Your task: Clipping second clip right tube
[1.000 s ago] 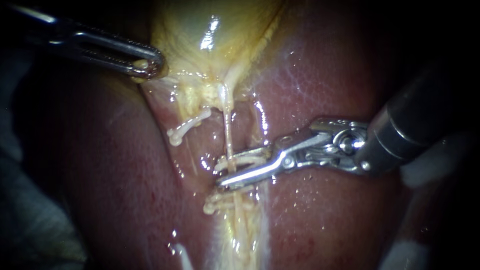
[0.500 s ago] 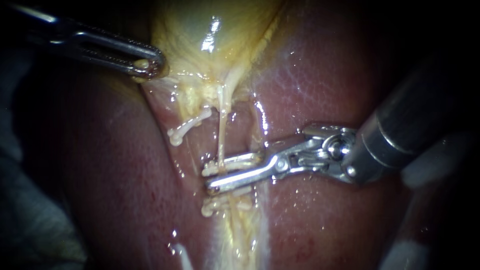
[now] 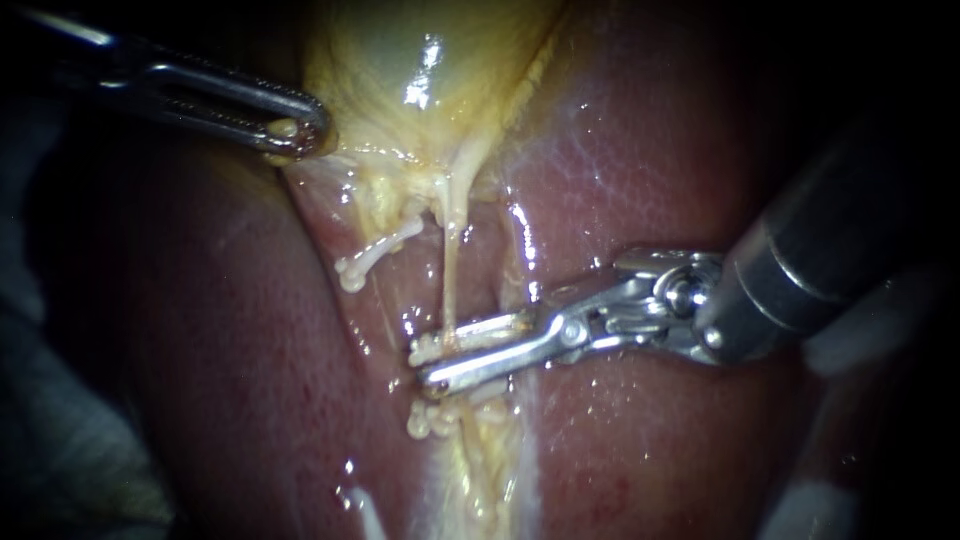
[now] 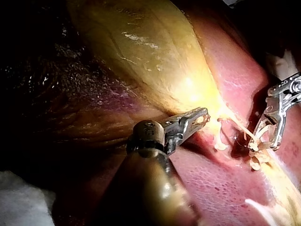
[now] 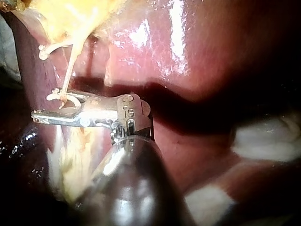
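Centrally, the right tube (image 3: 452,275) runs as a thin pale strand from the neck of the gallbladder (image 3: 400,60) down a groove in the liver (image 3: 650,150). The right instrument (image 3: 420,363) enters from the view's R edge, shaft low over the liver. Its jaws stand slightly apart, grasping a loaded clip (image 3: 470,332); the tube passes btw. them, and the jaw tips project just past its far side. A lower clip (image 3: 440,415) crosses the same tube just below the jaws, w/ only a narrow gap btw. the two. Above the jaws a longer stretch of tube lies bare up to the neck. An upper-left clip (image 3: 375,255) lies obliquely, apart from the jaws. The left instrument (image 3: 290,132) enters from upper L, jaws clenched on the gallbladder's edge, tissue showing through the jaw window, well apart from the clipping site. Liver either side of the groove is bare & glistening; white gauze (image 3: 860,330) lies at the R margin beside the shaft. The right wrist view shows the right tube (image 5: 70,66) dropping into the jaws from the gallbladder side.
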`<state>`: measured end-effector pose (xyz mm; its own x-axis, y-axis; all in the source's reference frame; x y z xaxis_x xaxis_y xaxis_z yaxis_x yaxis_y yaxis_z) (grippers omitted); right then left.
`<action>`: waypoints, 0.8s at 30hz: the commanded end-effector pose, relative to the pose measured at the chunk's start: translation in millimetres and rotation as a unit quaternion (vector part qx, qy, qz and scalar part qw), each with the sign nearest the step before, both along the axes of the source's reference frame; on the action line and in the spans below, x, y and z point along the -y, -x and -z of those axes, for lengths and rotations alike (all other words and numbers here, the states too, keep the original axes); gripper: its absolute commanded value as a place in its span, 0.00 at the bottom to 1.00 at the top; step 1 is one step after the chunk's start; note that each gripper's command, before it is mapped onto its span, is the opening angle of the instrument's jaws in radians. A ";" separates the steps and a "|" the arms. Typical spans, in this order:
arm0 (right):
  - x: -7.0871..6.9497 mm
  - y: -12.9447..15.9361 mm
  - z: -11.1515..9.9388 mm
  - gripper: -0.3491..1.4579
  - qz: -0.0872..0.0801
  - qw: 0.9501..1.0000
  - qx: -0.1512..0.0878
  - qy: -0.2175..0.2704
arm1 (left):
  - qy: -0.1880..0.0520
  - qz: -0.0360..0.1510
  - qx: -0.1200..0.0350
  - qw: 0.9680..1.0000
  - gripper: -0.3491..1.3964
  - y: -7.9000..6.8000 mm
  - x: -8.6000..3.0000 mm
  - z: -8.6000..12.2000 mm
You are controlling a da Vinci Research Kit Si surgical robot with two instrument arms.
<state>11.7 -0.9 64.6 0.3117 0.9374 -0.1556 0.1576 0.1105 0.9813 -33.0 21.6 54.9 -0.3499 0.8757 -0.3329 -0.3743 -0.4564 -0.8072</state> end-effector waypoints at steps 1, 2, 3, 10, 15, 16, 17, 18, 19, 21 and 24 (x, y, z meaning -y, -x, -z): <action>0.0 0.0 0.0 0.33 0.002 1.000 -0.001 0.001 | 0.000 0.000 0.000 1.000 0.00 0.0 0.0 0.0; 0.0 0.0 0.0 0.32 0.004 1.000 -0.002 0.001 | 0.000 0.000 0.000 1.000 0.00 0.0 0.0 0.0; 0.0 0.0 0.0 0.30 0.004 1.000 -0.002 0.001 | 0.000 0.000 0.000 1.000 0.00 0.0 0.0 0.0; 0.0 0.1 -0.1 0.20 0.004 1.000 -0.002 0.001 | 0.000 0.000 0.000 1.000 0.00 0.0 0.0 0.0; 0.0 0.1 -0.1 0.14 0.004 1.000 -0.002 0.001 | 0.000 0.000 0.000 1.000 0.00 0.0 0.0 0.0; 0.0 0.1 -0.1 0.13 0.005 1.000 -0.002 0.001 | 0.000 0.000 0.000 1.000 0.00 0.0 0.0 0.0; 0.0 0.1 -0.1 0.11 0.005 1.000 -0.002 0.001 | 0.000 0.000 0.000 1.000 0.00 0.0 0.0 0.0; 0.0 0.1 -0.1 0.08 0.005 1.000 -0.003 0.001 | 0.000 0.000 0.000 1.000 0.00 0.0 0.0 0.0; 0.0 0.1 -0.1 0.03 0.005 1.000 -0.002 -0.002 | 0.000 0.000 0.000 1.000 0.00 0.0 0.0 0.0; 0.0 0.3 0.0 0.00 0.008 1.000 0.000 -0.010 | 0.000 0.000 0.000 1.000 0.00 0.0 0.0 0.0; 0.0 0.4 0.0 0.00 0.011 1.000 0.000 -0.013 | 0.000 0.000 0.000 1.000 0.00 0.0 0.0 0.0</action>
